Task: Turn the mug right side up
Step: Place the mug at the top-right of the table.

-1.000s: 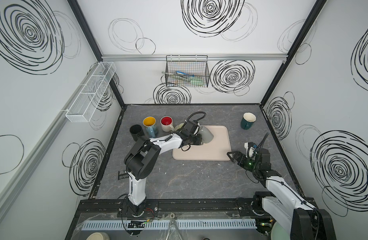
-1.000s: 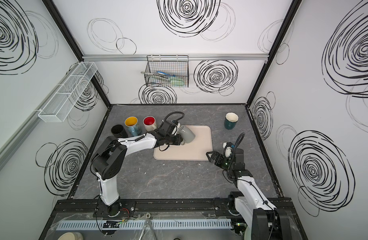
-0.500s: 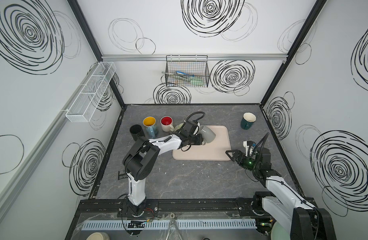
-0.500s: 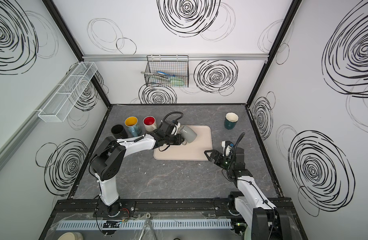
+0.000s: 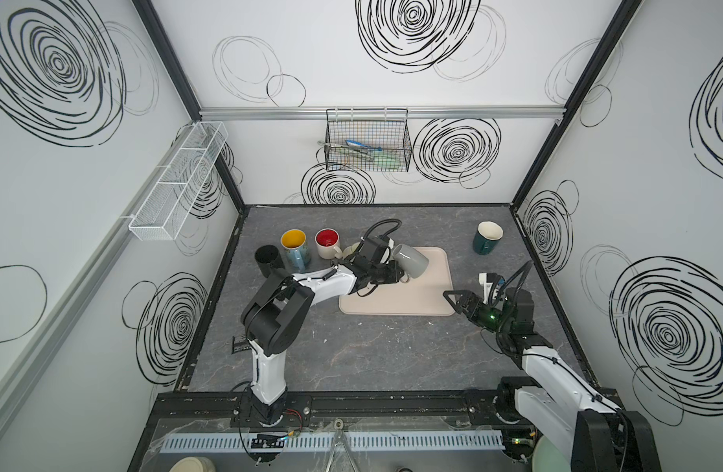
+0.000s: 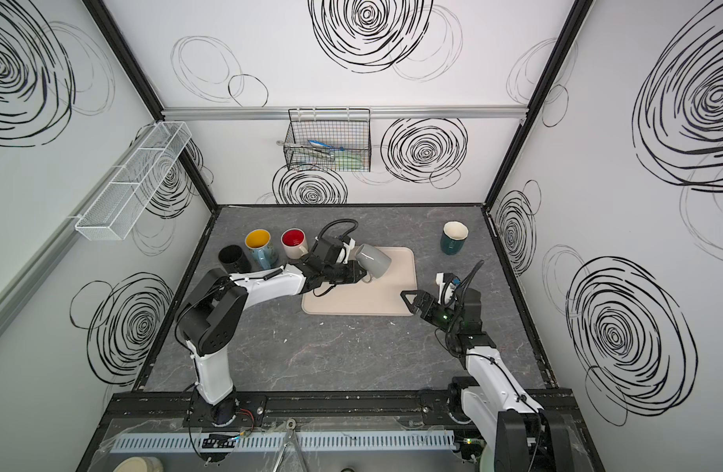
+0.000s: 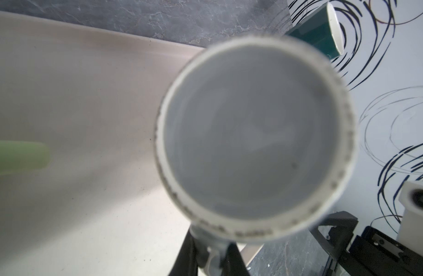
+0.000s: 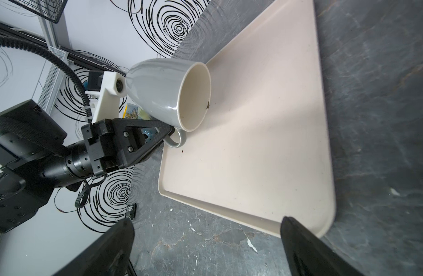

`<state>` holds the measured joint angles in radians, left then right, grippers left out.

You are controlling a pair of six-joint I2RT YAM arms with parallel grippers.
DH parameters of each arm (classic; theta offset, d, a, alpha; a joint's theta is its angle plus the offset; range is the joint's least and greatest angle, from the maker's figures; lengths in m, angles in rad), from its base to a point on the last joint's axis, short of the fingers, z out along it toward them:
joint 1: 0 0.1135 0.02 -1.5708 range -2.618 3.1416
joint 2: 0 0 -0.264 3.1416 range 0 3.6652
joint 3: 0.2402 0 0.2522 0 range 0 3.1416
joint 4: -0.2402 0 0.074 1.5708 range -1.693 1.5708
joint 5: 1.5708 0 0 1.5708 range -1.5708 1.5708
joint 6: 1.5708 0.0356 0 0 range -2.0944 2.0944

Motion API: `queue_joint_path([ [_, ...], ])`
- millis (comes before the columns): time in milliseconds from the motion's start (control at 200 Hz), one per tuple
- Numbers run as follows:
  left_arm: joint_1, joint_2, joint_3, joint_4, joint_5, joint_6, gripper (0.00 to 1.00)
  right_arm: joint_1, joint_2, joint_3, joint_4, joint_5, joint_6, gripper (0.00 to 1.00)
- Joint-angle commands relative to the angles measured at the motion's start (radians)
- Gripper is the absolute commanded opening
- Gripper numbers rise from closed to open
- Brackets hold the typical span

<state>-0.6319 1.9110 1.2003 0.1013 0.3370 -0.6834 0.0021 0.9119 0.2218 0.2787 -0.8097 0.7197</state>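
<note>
Grey mug, axis tilted, mouth toward tray

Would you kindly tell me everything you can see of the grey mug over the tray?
The grey mug looks like glossy ceramic, grey outside and cream inside, narrowing toward its base, with a loop handle. It is tipped roughly on its side, mouth turned sideways, over the beige tray. The left hand is shut on its handle. A dark speck sits inside the rim.

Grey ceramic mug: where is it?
In both top views the grey ceramic mug hangs tilted over the beige tray's far edge, near its middle, handle in the left pincer.
</note>
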Motion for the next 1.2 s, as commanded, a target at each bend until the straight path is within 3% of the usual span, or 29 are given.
queue_joint_path([
  [0, 0.007, -0.035, -0.001, 0.173, 0.049, -0.056, 0.0, 0.012, 0.01, -0.009, 0.101, -0.008, 0.041, 1.0],
  [470, -0.003, -0.027, 0.01, 0.198, 0.05, -0.097, 0.0, 0.065, 0.117, 0.063, 0.147, 0.007, 0.06, 1.0],
  [836, -0.035, -0.05, -0.041, 0.38, 0.08, -0.28, 0.0, 0.129, 0.221, 0.13, 0.289, 0.042, 0.099, 1.0],
  [1061, -0.047, -0.069, -0.096, 0.53, 0.053, -0.401, 0.0, 0.145, 0.193, 0.134, 0.342, 0.11, 0.099, 0.99],
  [1191, -0.054, -0.076, -0.1, 0.562, 0.045, -0.426, 0.0, 0.15, 0.192, 0.136, 0.352, 0.118, 0.09, 0.94],
])
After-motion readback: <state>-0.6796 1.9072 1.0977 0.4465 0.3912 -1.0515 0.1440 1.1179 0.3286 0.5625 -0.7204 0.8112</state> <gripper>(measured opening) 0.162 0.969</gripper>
